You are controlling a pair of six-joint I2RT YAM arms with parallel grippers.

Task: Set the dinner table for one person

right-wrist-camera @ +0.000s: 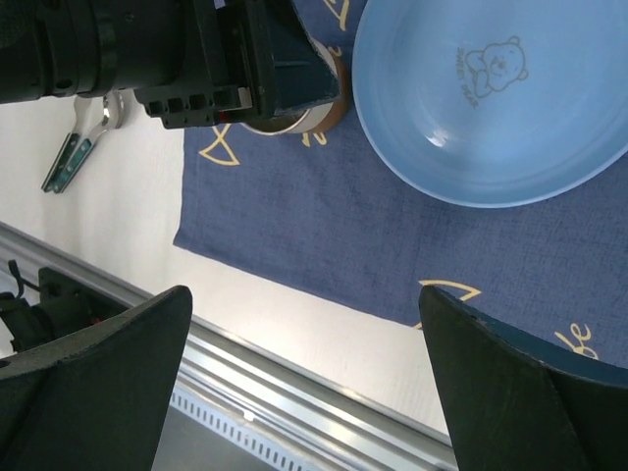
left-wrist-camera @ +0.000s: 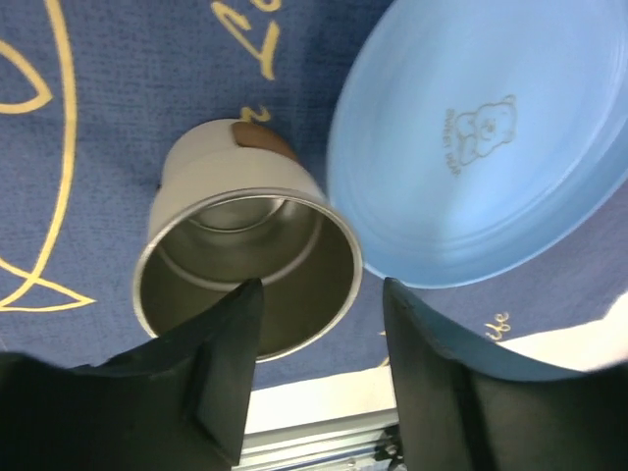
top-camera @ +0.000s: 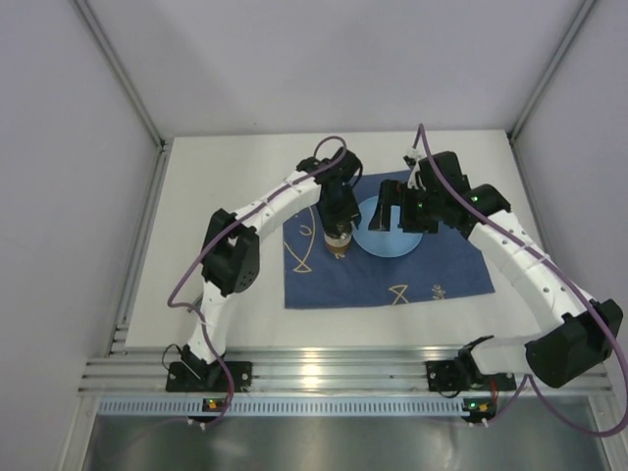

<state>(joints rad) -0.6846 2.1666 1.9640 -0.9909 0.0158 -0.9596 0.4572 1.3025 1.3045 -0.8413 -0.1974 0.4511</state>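
Observation:
A dark blue fish-print cloth [top-camera: 392, 270] lies on the white dinner table [top-camera: 226, 196]. On the cloth stand a light blue plate [top-camera: 386, 231] with a bear print and, just to its left, a metal cup [top-camera: 337, 243]. In the left wrist view the cup [left-wrist-camera: 245, 265] stands upright beside the plate [left-wrist-camera: 481, 137]. My left gripper [left-wrist-camera: 322, 285] is open, with one finger over the cup's mouth and the other outside its rim. My right gripper [right-wrist-camera: 304, 289] is wide open and empty, held above the plate [right-wrist-camera: 491, 98].
A utensil with a green handle [right-wrist-camera: 83, 137] lies on the bare table [right-wrist-camera: 128, 226] left of the cloth. Aluminium rails [top-camera: 324, 373] run along the near edge. Both arms crowd close together over the plate and cup.

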